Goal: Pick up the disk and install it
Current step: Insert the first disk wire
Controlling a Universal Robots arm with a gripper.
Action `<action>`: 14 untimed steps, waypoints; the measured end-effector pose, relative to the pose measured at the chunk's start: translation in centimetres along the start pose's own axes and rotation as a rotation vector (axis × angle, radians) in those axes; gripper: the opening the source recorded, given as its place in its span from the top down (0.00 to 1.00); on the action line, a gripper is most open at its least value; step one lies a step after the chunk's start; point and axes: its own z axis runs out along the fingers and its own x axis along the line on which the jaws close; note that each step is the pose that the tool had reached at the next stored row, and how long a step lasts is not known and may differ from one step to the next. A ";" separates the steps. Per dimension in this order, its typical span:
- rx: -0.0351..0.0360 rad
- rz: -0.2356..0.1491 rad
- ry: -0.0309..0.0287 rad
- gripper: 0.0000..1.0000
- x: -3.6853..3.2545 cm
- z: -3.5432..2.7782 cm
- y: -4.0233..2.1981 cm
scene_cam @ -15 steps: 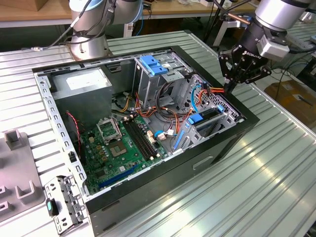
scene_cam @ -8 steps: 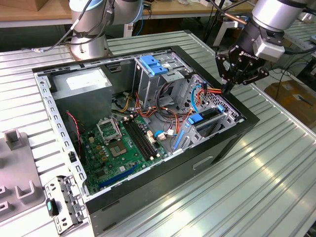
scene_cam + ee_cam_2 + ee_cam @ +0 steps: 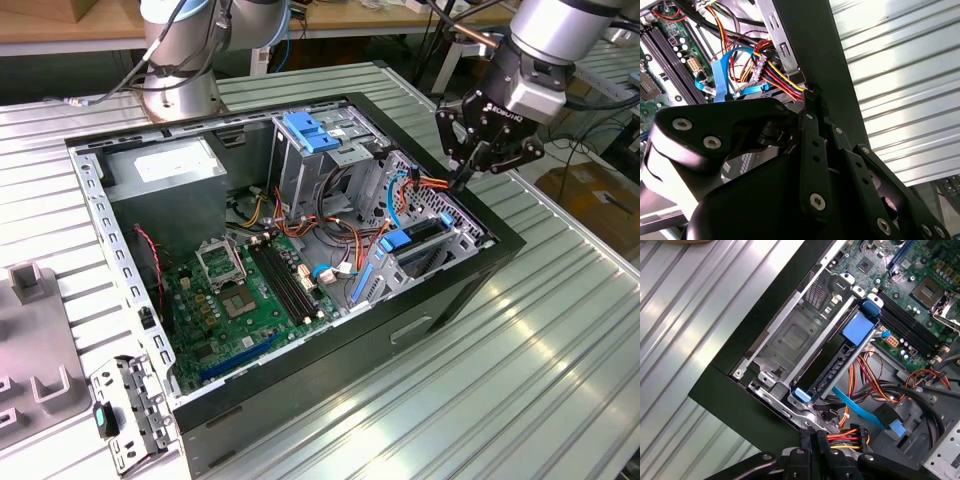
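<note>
The ribbed metal table [image 3: 560, 330] carries an open computer case [image 3: 300, 378], lying on its side with the motherboard [image 3: 250, 300] exposed. At the case's corner on the exterior view's right is the drive bay [image 3: 792, 337]. The disk [image 3: 832, 365] stands on edge in one of the bay's slots, with a blue carrier part at each end. I cannot tell whether it is fully home or latched.

The gripper [image 3: 463, 182] hangs over that corner, just inside the case wall. Its fingers are pinched together with wires between them. In both wrist views their tips are closed on the power cable bundle [image 3: 842, 434] of red, yellow and orange wires, gripping it. A blue ribbon cable [image 3: 860, 407] loops nearby.

The main risk is the wiring. A downward or sideways push from here could strain the bundle, pull its connector loose or trap wires against the bay's metal. The wide finger linkage sits near the case rim and could strike it if the arm drops. If the disk is only part seated, a push off its centre could jam it in the slot.
</note>
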 end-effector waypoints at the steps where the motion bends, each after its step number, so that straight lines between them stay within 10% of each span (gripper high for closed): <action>1: 0.0001 0.002 0.0001 0.84 -0.11 0.02 0.15; 14: 0.0025 0.169 0.0039 0.84 -0.41 0.21 0.58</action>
